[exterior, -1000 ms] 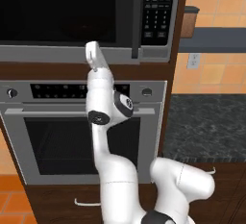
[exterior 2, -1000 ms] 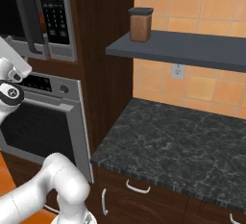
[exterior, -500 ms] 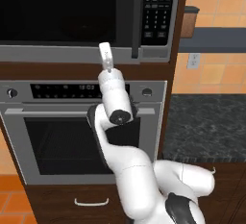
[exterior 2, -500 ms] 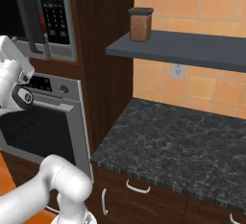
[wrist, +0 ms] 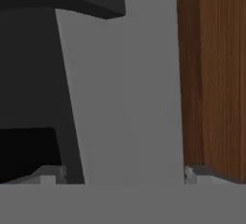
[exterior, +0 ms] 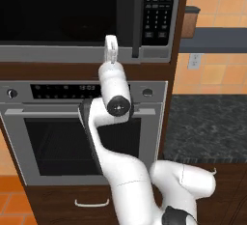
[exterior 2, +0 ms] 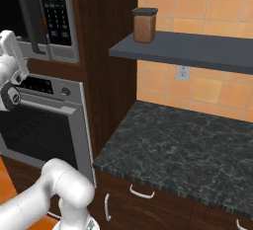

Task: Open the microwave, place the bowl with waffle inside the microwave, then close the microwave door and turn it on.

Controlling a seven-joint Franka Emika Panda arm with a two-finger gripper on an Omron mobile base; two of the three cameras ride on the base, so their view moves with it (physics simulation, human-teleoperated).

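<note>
The microwave sits built into the dark wood cabinet above the steel oven, its keypad panel on the right. The microwave door lies flat against the front, closed, with a dark vertical handle just left of the keypad.

The arm reaches up from below, and the gripper is raised to the microwave's grey steel lower edge, just left of the handle's foot. In the hand view the jaws stand wide apart — one fingertip low at the left, the other at the right — with bare grey steel between them and nothing held; brown cabinet wood runs along the right side.

To the right, a dark speckled counter runs under a grey wall shelf — a brown canister with a dark lid stands on its left end.
</note>
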